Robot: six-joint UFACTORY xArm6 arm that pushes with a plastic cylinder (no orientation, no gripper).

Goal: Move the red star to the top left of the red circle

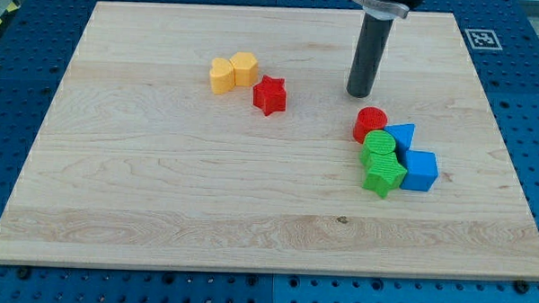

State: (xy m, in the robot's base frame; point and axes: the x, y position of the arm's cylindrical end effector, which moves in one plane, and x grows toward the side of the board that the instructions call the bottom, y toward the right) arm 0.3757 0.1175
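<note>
The red star [270,95] lies on the wooden board [160,184], left of centre near the view's top. The red circle [370,123] lies to its right and slightly lower, at the top of a cluster of blocks. My tip [360,92] is at the end of the dark rod, just above the red circle toward the view's top, with a small gap. The tip is well to the right of the red star and touches no block.
Two yellow blocks [232,73] sit side by side just up-left of the red star. Below the red circle are a green circle [378,148], a green star [383,178], a blue triangle [401,136] and a blue cube [420,170].
</note>
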